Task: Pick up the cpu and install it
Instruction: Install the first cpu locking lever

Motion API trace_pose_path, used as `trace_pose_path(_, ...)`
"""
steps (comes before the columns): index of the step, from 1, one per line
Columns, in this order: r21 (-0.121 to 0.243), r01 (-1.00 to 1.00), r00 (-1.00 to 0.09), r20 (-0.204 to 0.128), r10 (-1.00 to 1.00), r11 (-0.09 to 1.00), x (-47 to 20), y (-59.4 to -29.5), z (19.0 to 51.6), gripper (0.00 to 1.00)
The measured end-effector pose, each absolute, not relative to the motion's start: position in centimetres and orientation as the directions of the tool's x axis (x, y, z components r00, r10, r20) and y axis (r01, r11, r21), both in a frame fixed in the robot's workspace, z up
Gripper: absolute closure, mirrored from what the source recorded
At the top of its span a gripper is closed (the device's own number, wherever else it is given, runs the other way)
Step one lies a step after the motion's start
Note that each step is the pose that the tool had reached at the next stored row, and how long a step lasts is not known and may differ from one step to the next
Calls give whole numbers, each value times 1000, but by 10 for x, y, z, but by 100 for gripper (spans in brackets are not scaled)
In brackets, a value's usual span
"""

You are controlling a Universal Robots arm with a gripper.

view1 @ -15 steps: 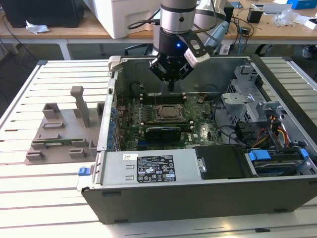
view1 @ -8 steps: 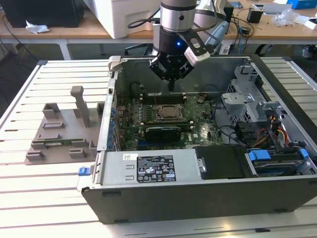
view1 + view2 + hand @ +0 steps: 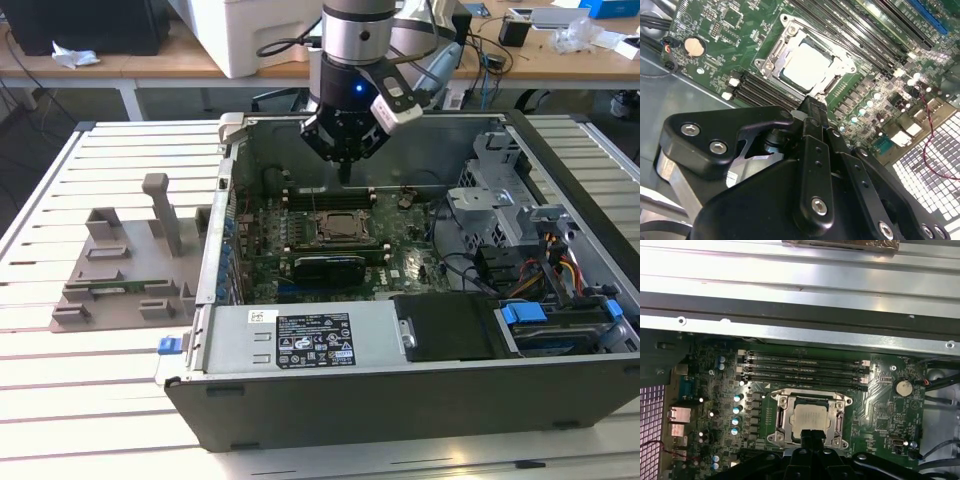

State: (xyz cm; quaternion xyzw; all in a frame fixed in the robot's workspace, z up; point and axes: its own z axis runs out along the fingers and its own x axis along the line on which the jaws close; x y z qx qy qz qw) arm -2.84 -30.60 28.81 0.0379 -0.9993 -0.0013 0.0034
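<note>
Item: cpu (image 3: 807, 66) (image 3: 810, 420), square, silvery-white top, lying flat in the socket frame (image 3: 771, 65) (image 3: 782, 421) on the motherboard (image 3: 880, 405) (image 3: 725, 30), face up. Square outline, so no long axis can be told; its edges run parallel with the frame's. In the first wrist view part of one edge of the chip is covered by the fingertips. In the exterior view the socket (image 3: 345, 228) shows as a dark square and the chip's top is hard to make out.

Gripper (image 3: 812, 106) (image 3: 812, 436) (image 3: 344, 172): black, hanging over the open case (image 3: 400, 400), tips just beside the chip's edge. Jaws pressed together, nothing between them; whether the tips touch the chip cannot be told.

Surroundings: four memory slots (image 3: 805, 367) (image 3: 757, 92) run parallel along one side of the frame, close by; a row of small capacitors (image 3: 735, 412) stands on another side. A coin cell (image 3: 902, 387) (image 3: 694, 46) sits well apart. Case wall (image 3: 790, 305) rises beyond the slots. Drive cage and cables (image 3: 520, 240) fill the exterior view's right end of the case.

Outside: a grey fixture (image 3: 130, 265) lies on the slatted surface (image 3: 60, 400), at the exterior view's left, close beside the case.
</note>
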Motion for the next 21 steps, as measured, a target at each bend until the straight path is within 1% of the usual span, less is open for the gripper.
trace_pose_path(7, 3, -76, -997, 6, -76, 997, -65, -306, 288, 89)
trace_pose_path(21, 3, -76, -997, 6, -76, 997, -88, -306, 288, 89)
